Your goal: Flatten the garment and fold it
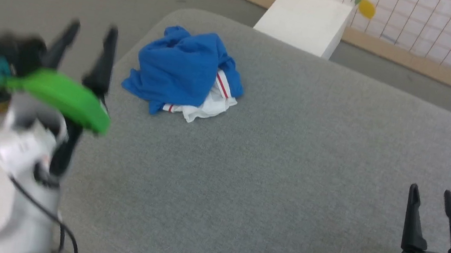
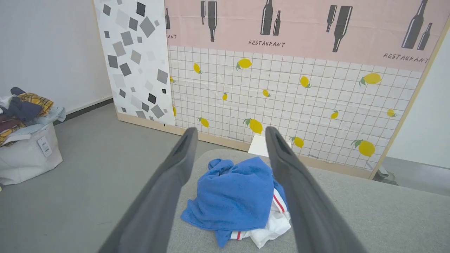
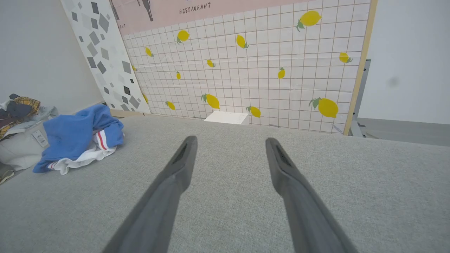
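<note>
Royal-blue jersey fabric with white, red-striped trim makes up the garment (image 1: 185, 70), which lies crumpled in a heap on the grey table (image 1: 288, 173).

Head view: the heap sits ahead of the left tool (image 1: 93, 28) and slightly to its right, not touching it. The right tool (image 1: 431, 192) is well apart from the heap, which lies far ahead and to its left. The left arm, with its green cover (image 1: 61, 95), is blurred. Both tools have their fingers spread wide and hold nothing.

Left wrist view: the garment appears between the two fingers, beyond their tips. The blue layer is on top, and the white striped trim shows at the tool's near right. This view adds a white bag (image 2: 24, 158) heaped with clothes on the floor, far to the tool's left, and a lemon-printed panel (image 2: 281, 98) beyond the table.

Right wrist view: bare table fabric lies under and ahead of the right tool. A white box (image 3: 226, 117) stands beyond the far edge, straight ahead.
</note>
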Available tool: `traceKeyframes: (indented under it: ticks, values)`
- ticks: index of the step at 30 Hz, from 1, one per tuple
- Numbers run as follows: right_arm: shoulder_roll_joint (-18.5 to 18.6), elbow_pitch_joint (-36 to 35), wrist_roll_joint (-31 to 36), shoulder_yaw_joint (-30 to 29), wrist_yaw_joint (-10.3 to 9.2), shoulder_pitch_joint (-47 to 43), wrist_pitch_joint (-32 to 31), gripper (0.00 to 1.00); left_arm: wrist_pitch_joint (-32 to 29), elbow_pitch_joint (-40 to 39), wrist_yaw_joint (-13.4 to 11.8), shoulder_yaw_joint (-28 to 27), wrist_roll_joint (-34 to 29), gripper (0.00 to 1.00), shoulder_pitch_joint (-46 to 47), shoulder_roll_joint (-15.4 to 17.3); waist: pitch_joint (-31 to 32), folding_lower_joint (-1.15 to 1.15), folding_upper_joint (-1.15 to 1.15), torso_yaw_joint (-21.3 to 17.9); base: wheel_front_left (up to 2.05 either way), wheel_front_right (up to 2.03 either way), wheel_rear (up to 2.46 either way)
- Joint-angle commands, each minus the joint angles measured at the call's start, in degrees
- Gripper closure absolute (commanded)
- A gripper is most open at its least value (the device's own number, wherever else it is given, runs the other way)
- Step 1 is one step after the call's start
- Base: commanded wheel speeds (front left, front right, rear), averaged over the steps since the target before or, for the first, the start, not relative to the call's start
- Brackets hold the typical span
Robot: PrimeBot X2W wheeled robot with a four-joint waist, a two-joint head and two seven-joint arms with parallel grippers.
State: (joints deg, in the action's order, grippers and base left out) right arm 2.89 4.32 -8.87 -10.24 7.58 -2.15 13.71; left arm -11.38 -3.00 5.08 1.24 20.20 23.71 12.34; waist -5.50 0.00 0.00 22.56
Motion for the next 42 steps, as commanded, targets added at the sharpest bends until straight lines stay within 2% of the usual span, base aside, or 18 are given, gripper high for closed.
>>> traceKeyframes:
  ticks: [1, 10, 20, 25, 32, 36, 37, 38, 39, 40, 42]
  values:
    - [-0.02, -1.20, 0.80, -0.31, -0.09, 1.03, -0.50, 0.00, -1.75, 1.25, 0.21, -0.47, 1.36, 0.00, 3.74, 0.55, -3.22, 0.00, 0.00, -0.79, 0.00, 0.00, 0.00]
    - [-0.02, -8.70, 3.49, -1.87, -0.09, 2.91, -4.10, 0.00, -14.26, 11.28, 0.65, -0.48, 4.43, 0.00, 19.54, 5.33, -10.63, 0.00, 0.00, -3.77, 0.00, 0.00, 0.00]
    - [-0.02, -16.10, 5.25, -2.64, -0.09, 4.90, -7.42, 0.00, -24.97, 19.80, -1.18, -1.77, 8.96, 0.00, 27.33, 6.41, -18.79, 0.00, 0.00, -7.67, 0.00, 0.00, 0.00]
    - [-0.02, -18.68, 5.87, -2.99, -0.09, 5.74, -8.42, 0.00, -32.26, 22.42, -3.36, -2.29, 11.94, 0.00, 28.09, 5.75, -22.62, 0.00, 0.00, -9.24, 0.00, 0.00, 0.00]
    - [-0.02, -22.22, 6.84, -3.51, -0.09, 6.71, -9.40, 0.00, -34.58, 24.44, -6.46, -3.55, 12.95, 0.00, 28.10, 5.64, -27.96, 0.00, 0.00, -10.80, 0.00, 0.00, 0.00]
    - [-0.02, -23.47, 7.24, -3.83, -0.09, 7.01, -9.81, 0.00, -34.41, 26.32, -7.12, -3.24, 12.50, 0.00, 28.25, 5.71, -29.94, 0.00, 0.00, -11.07, 0.00, 0.00, 0.00]
    - [-0.02, -23.61, 7.27, -3.86, -0.09, 7.05, -9.83, 0.00, -34.20, 26.81, -7.16, -3.26, 12.52, 0.05, 28.36, 5.67, -30.20, 0.00, 0.00, -11.09, 0.00, 0.00, 0.00]
    - [-0.02, -23.72, 7.31, -3.84, -0.09, 7.11, -9.88, 0.00, -33.80, 27.38, -7.07, -3.29, 12.58, 0.55, 28.51, 5.64, -30.50, 0.00, 0.00, -11.14, 0.00, 0.00, 0.00]
    - [-0.02, -23.78, 7.31, -3.83, -0.09, 7.17, -9.90, 0.00, -33.37, 27.89, -6.83, -3.19, 12.50, 0.86, 28.56, 5.69, -30.67, 0.00, 0.00, -11.16, 0.00, 0.00, 0.00]
    - [-0.02, -23.82, 7.29, -3.81, -0.09, 7.24, -9.92, 0.00, -32.86, 28.62, -6.56, -2.93, 12.17, 1.00, 28.56, 5.92, -30.83, 0.00, 0.00, -11.20, 0.00, 0.00, 0.00]
    - [-0.02, -23.83, 7.29, -3.75, -0.09, 7.38, -9.94, 0.00, -32.30, 30.02, -5.93, -2.33, 11.56, 1.00, 28.43, 6.47, -30.96, 0.00, 0.00, -11.28, 0.00, 0.00, 0.00]
